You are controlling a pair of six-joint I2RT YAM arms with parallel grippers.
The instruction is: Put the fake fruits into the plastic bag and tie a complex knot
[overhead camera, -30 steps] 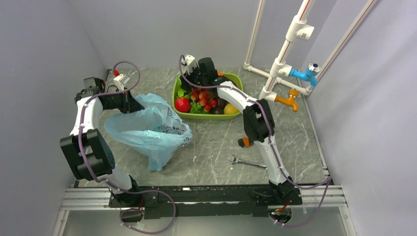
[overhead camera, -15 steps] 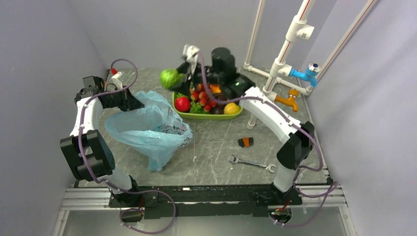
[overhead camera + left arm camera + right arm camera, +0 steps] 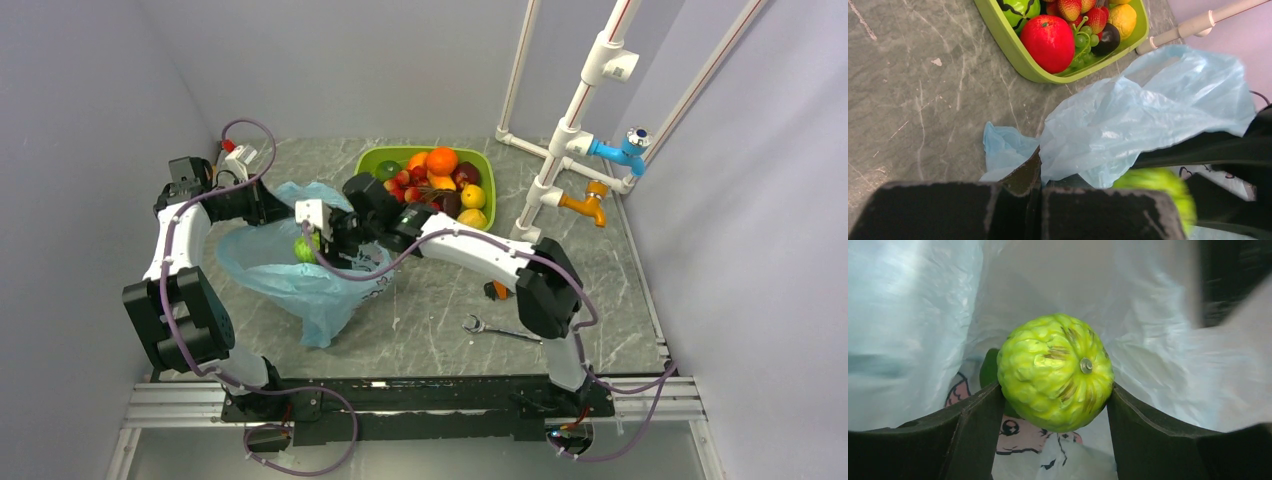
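With the right hand (image 3: 1054, 405) gripping the green fruit (image 3: 1055, 370) in the mouth of the plastic bag (image 3: 300, 282) near the left edge of the table (image 3: 440, 300), and the left hand (image 3: 1037, 196) clamped on its rim, a release against the thin wall could collapse the opening and spill the fruit.

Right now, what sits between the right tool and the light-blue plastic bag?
A bumpy yellow-green plastic fruit, clamped in the right tool, with the light-blue plastic bag behind; right wrist view.

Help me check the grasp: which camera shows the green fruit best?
Right wrist: the green fruit sits sharp and centred in the right gripper. Top shows a patch at the bag opening; left wrist only a blur.
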